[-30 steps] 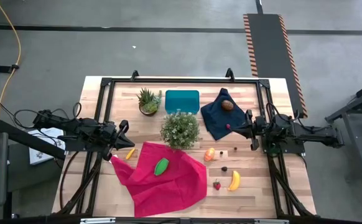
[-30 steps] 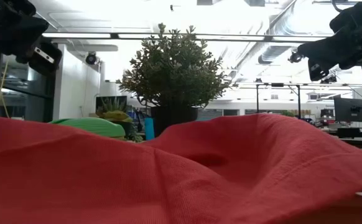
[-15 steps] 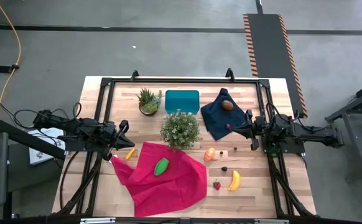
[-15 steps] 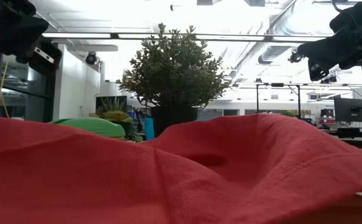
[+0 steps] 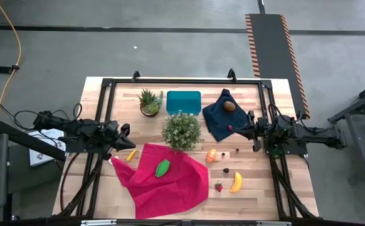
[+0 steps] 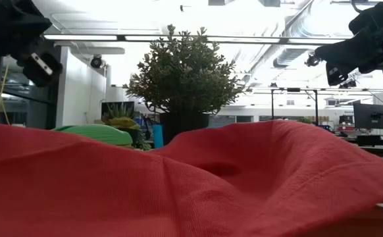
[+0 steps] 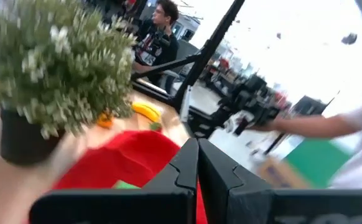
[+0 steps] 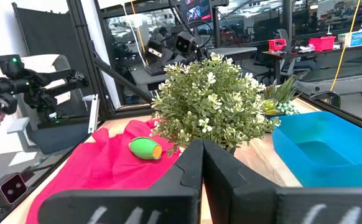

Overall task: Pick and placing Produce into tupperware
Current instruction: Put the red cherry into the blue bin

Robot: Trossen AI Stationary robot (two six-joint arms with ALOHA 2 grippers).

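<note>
The teal tupperware (image 5: 184,102) stands at the far middle of the table, also seen in the right wrist view (image 8: 321,149). Produce lies scattered. A green piece (image 5: 162,167) rests on the red cloth (image 5: 167,182). A brown oval (image 5: 230,106) sits on the navy cloth (image 5: 222,118). Orange pieces (image 5: 211,155), a banana (image 5: 236,182), a strawberry (image 5: 219,186) and dark bits (image 5: 226,170) lie on the wood at the near right. My left gripper (image 5: 125,134) hangs shut at the table's left. My right gripper (image 5: 239,130) hangs shut at the right. Both are above the table and touch nothing.
A bushy potted plant (image 5: 182,130) stands mid-table between the two grippers, and a small succulent (image 5: 149,102) stands left of the tub. A small yellow piece (image 5: 131,155) lies by the red cloth's left corner. A black frame (image 5: 182,81) borders the table. People show beyond the table in the left wrist view.
My left gripper has rolled about its own pointing line while staying in place and shut; its wrist view is now tilted and blurred. Nothing on the table has moved.
</note>
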